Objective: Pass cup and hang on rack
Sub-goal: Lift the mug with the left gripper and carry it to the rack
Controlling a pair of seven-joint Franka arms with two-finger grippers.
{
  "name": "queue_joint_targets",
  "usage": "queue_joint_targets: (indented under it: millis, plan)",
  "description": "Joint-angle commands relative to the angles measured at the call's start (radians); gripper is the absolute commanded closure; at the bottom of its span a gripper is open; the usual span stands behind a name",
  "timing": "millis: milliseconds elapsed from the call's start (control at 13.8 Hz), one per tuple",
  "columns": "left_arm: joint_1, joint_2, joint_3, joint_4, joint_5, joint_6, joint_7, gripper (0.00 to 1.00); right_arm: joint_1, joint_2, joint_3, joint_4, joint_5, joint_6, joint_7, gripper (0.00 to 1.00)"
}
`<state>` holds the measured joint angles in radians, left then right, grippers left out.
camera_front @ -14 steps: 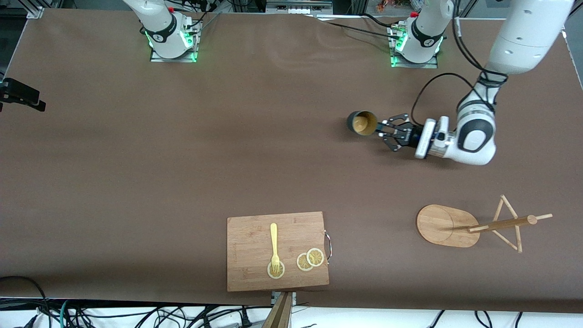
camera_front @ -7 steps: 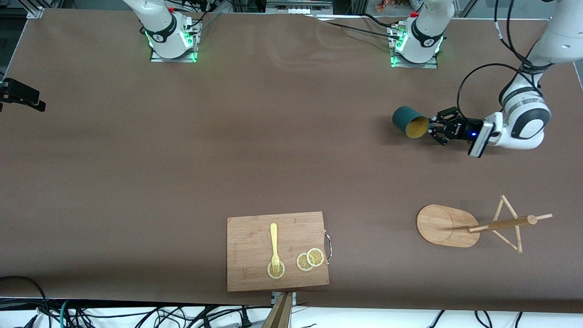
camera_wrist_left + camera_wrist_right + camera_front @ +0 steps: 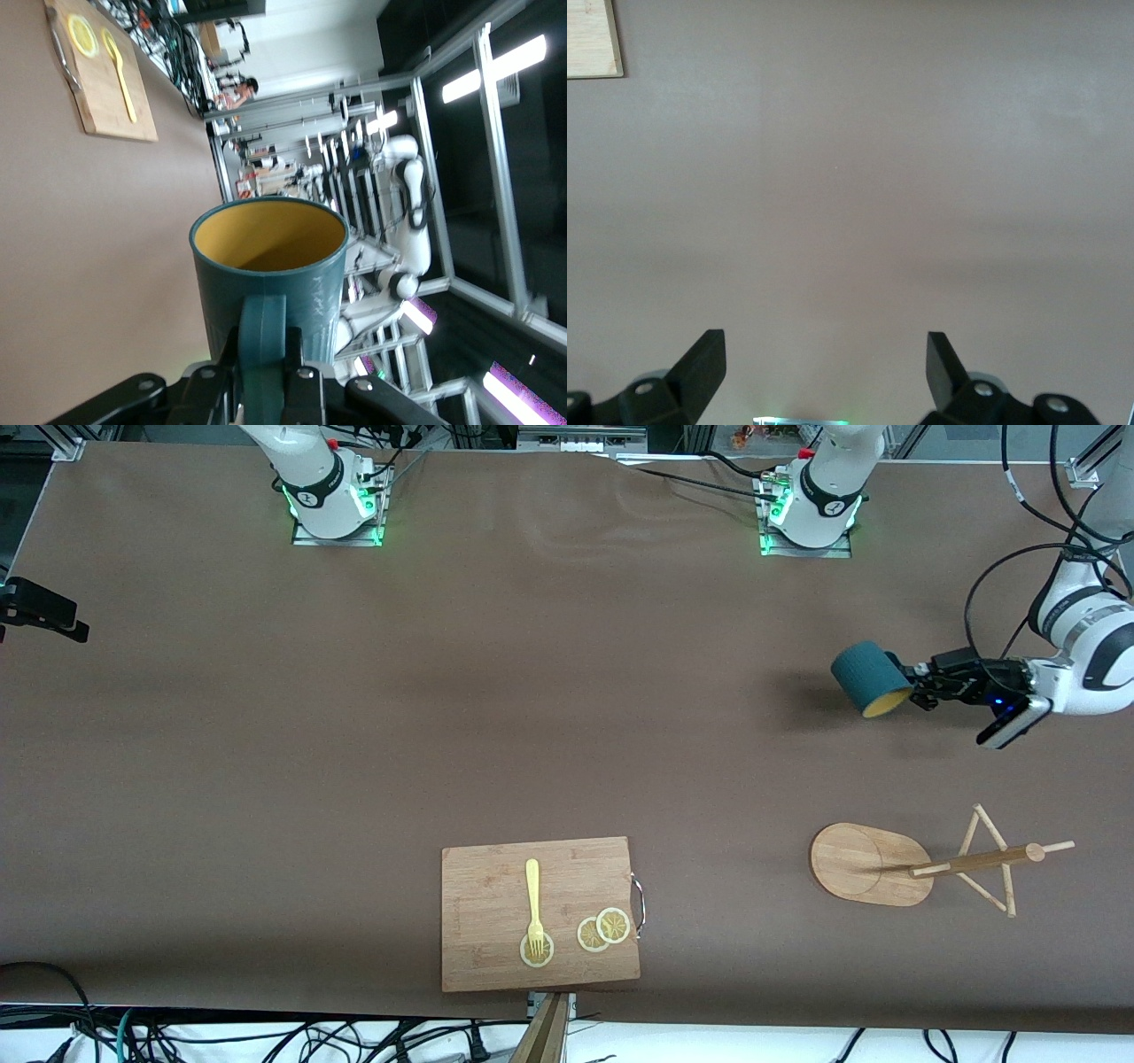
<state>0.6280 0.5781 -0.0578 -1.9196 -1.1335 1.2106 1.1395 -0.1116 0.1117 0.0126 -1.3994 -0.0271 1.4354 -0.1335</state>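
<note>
One cup [image 3: 871, 680] — handle pinched in left jaws, right jaws wide apart.

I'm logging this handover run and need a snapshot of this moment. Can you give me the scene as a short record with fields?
cup: dark teal cup, yellow inside, tipped on its side in the air
left gripper: left gripper shut on the cup's handle, above bare table toward the left arm's end
right gripper: right gripper open, empty, waiting over bare table
rack: rack empty, nearer the front camera than the cup
cutting board: cutting board carries a yellow fork and lemon slices
</note>
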Motion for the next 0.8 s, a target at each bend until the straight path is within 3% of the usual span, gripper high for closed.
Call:
queue_joint_targets:
  millis: [0, 436, 727]
  plan:
    - [0.013, 0.037, -0.016, 0.172, -0.042, -0.031, -0.281, 1.00, 0.000, -0.007, -0.003, -0.010, 0.009, 0.008, -0.014, 0.00]
    - [0.032, 0.106, -0.014, 0.299, -0.117, -0.020, -0.561, 1.00, -0.002, -0.007, -0.003, -0.010, 0.009, 0.008, -0.014, 0.00]
    - [0.026, 0.189, -0.014, 0.465, -0.155, -0.016, -0.702, 1.00, -0.002, -0.006, -0.003, -0.010, 0.009, 0.008, -0.014, 0.00]
